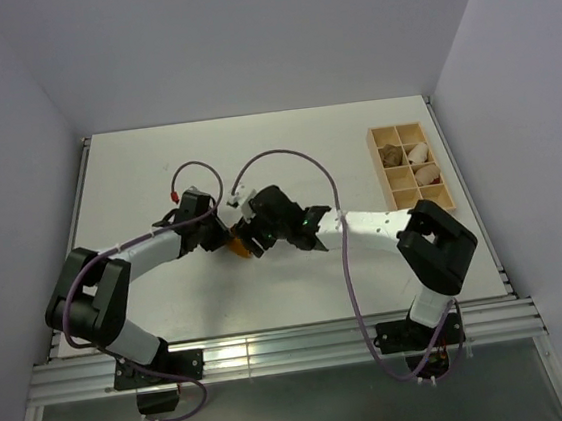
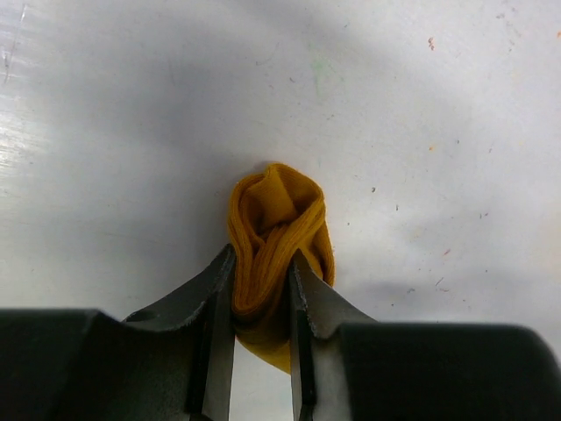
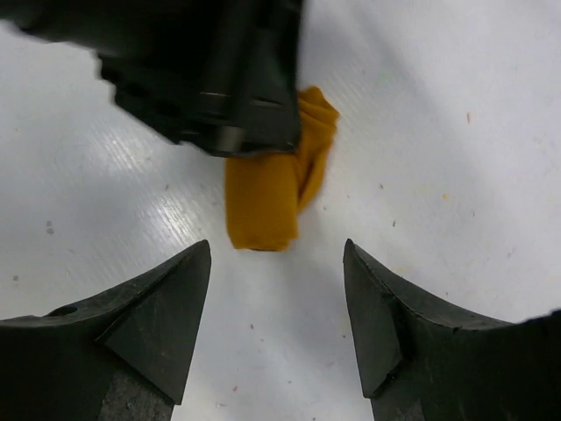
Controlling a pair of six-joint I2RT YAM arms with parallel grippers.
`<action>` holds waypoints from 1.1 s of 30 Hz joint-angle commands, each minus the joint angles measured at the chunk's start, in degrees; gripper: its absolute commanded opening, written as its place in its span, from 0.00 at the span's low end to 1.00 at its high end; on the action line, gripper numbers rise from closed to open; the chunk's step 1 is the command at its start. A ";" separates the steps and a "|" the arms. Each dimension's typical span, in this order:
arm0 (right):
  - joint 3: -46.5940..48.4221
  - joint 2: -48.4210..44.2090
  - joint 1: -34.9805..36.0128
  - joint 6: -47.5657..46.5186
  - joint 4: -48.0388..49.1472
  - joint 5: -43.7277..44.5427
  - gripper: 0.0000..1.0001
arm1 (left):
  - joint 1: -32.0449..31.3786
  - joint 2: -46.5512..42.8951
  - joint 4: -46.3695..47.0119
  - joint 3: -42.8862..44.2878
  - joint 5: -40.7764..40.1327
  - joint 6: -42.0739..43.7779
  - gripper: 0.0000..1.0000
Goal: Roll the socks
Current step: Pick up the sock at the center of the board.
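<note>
A mustard-orange sock (image 2: 274, 230) is folded into a small bundle on the white table. My left gripper (image 2: 261, 267) is shut on its near end, fabric pinched between the fingers. In the right wrist view the bundle (image 3: 263, 203) lies just ahead of my right gripper (image 3: 277, 254), which is open and empty, with the left gripper's body above the sock. In the top view only a sliver of orange (image 1: 235, 245) shows between the two wrists at the table's middle. No striped cuff shows. The tan-brown sock is hidden or out of view.
A wooden divided tray (image 1: 438, 190) stands at the right rear of the table, holding small cream and tan rolled bundles. The table (image 1: 285, 150) is bounded by white walls at the back and sides, and a metal rail runs along its near edge.
</note>
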 commanded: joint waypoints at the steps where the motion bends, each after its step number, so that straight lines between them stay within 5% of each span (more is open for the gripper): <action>1: -2.28 -1.81 5.43 -9.82 8.59 16.88 0.69 | -0.43 2.63 -10.10 3.61 -2.25 4.14 0.20; 12: -4.30 4.60 17.92 -19.67 18.26 34.21 0.70 | -0.96 7.82 -20.21 12.32 -1.28 7.30 0.23; 33: -0.44 18.05 19.24 -19.77 21.61 40.63 0.68 | -2.01 10.11 -20.74 14.34 1.09 7.65 0.23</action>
